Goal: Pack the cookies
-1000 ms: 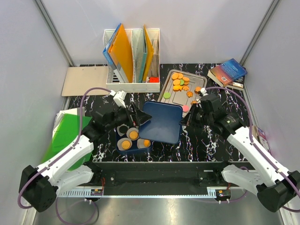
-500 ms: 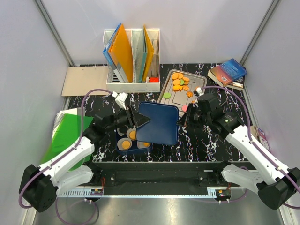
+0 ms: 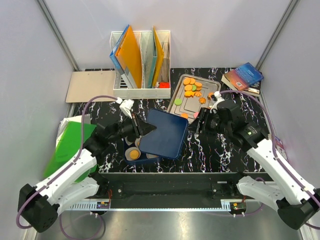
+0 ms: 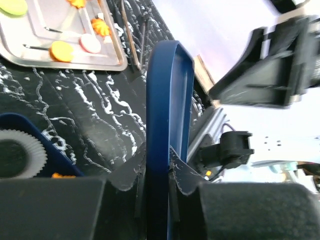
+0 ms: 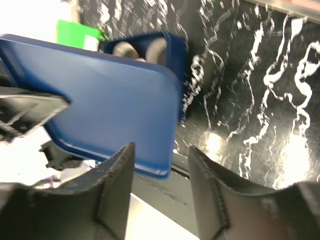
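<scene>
Orange cookies (image 3: 190,87), with a green one among them, lie on the metal tray (image 3: 189,103); the left wrist view shows some more cookies (image 4: 61,50) there. A blue lid (image 3: 162,132) hangs tilted over the blue box (image 3: 131,159), which holds paper cups and an orange cookie (image 3: 134,154). My left gripper (image 3: 146,129) is shut on the lid's left edge, seen edge-on as the lid (image 4: 167,100) between the left gripper's (image 4: 160,165) fingers. My right gripper (image 3: 196,122) stands open just off the lid's right edge; in its own view the lid (image 5: 110,100) sits beyond the right gripper (image 5: 161,149).
A white file holder (image 3: 140,60) with orange and blue folders stands at the back. Books (image 3: 242,77) lie at the back right, a tan clipboard (image 3: 92,86) at the back left, and a green folder (image 3: 70,142) at the left edge.
My left gripper has shut on the lid's left edge. My right gripper has opened and let go of the right edge. The lid has shifted a little left over the box.
</scene>
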